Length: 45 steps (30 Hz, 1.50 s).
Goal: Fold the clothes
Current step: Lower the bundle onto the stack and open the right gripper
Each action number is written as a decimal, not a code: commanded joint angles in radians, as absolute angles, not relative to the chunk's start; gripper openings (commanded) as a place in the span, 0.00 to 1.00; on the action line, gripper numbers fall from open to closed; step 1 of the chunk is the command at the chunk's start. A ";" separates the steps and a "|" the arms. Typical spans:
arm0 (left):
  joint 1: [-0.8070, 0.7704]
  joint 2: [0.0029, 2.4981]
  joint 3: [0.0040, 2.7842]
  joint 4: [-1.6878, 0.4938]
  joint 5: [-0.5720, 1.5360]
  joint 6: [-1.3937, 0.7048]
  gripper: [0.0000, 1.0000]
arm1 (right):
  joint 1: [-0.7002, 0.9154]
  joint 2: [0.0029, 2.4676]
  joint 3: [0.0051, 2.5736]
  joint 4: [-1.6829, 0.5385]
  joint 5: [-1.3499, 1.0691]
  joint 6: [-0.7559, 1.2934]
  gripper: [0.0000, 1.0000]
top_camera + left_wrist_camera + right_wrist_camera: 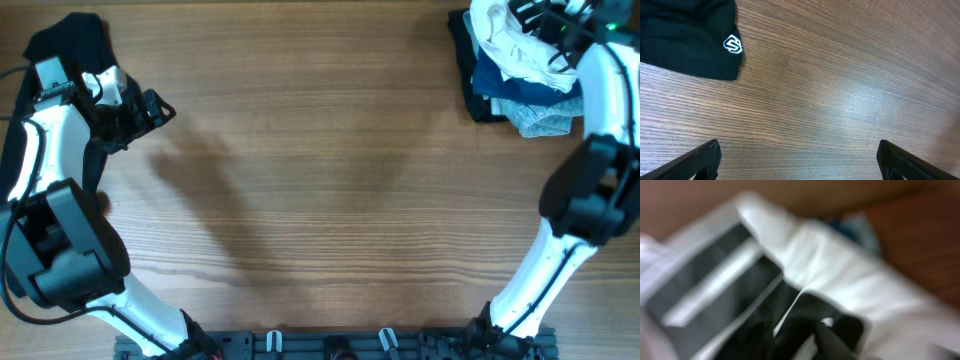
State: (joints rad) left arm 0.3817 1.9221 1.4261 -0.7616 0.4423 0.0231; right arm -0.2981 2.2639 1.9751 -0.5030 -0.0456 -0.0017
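The clothes lie in a pile at the table's far right corner: a white T-shirt [510,45] with black block print on top, a dark blue garment [497,84] under it, and a pale teal one [548,120] at the front. My right gripper [542,18] sits down in the white T-shirt [850,275]. Its wrist view is blurred, and the fingers [805,340] are opening at the printed fabric. A black garment [68,42] with a small white logo lies at the far left [690,40]. My left gripper [150,108] is open and empty over bare wood [800,152], just right of it.
A black piece [468,75] edges the pile's left side. The wooden table [320,180] spans between the two arms. A rail with clips [330,342] runs along the front edge.
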 commanded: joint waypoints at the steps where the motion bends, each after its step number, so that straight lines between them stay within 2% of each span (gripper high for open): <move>1: 0.384 1.900 1.435 -0.763 0.444 0.017 1.00 | -0.285 2.404 1.970 -0.501 -0.132 0.059 0.68; 3: 0.384 1.900 1.435 -0.763 0.444 0.017 1.00 | -0.285 2.477 1.969 -0.506 -0.138 0.119 1.00; 10: 0.384 1.900 1.435 -0.763 0.444 0.018 1.00 | -0.285 2.589 1.969 -0.561 -0.185 0.132 1.00; 18: 0.384 1.900 1.435 -0.763 0.444 0.018 1.00 | -0.289 2.521 1.969 -0.614 -0.204 0.092 1.00; 32: 0.384 1.900 1.435 -0.778 0.444 0.017 1.00 | -0.292 1.820 1.969 -0.757 -0.102 -0.053 1.00; 38: 0.384 1.900 1.435 -0.778 0.444 0.017 1.00 | -0.253 1.598 1.969 -0.994 -0.352 -0.085 1.00; 41: 0.384 1.900 1.435 -0.778 0.444 0.017 1.00 | -0.213 1.521 1.969 -1.120 -0.483 0.005 1.00; 45: 0.384 1.900 1.435 -0.778 0.444 0.017 1.00 | -0.180 1.470 1.969 -1.253 -0.570 0.366 1.00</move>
